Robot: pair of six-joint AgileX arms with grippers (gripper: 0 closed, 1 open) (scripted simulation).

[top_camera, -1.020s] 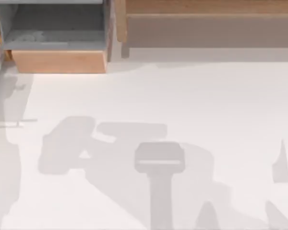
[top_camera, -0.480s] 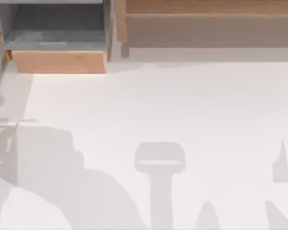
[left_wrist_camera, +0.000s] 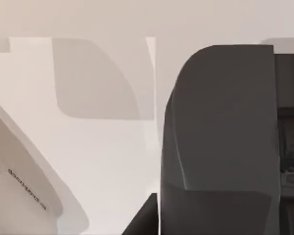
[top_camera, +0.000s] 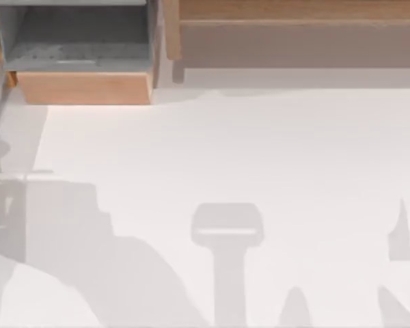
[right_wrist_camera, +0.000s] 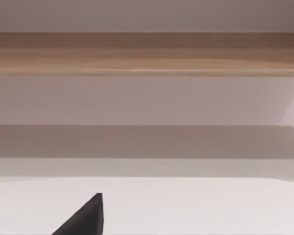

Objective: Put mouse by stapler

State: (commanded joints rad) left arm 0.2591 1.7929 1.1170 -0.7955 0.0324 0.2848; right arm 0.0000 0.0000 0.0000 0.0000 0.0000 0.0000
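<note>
Step in hand, as we judge it: early search or approach, with nothing gripped that we can confirm. We cannot tell where the mouse or the stapler is. The only candidate is a dark grey block point(left_wrist_camera: 220, 137) close to the left wrist camera, over the white surface point(top_camera: 260, 150). It could be the stapler, the mouse or arm hardware; we cannot tell which.

Left pincer point(left_wrist_camera: 144, 220): we see one dark tip beside that block and cannot tell its state. A white curved part with small lettering point(left_wrist_camera: 19, 196) sits at the frame corner, likely arm casing. In the top view a broad shadow point(top_camera: 68, 239) lies at the surface's left side, so we judge the left arm is held high over that side.

Right pincer point(right_wrist_camera: 85, 218): we see one dark tip low over the surface, pointed at the wooden shelf point(right_wrist_camera: 147, 54). We cannot tell its state, and the arm looks parked.

An open wooden drawer point(top_camera: 82, 87) sits at the far left, with the shelf along the far edge.

Next move calls for locating the mouse, then lining up a pincer over it before closing.
</note>
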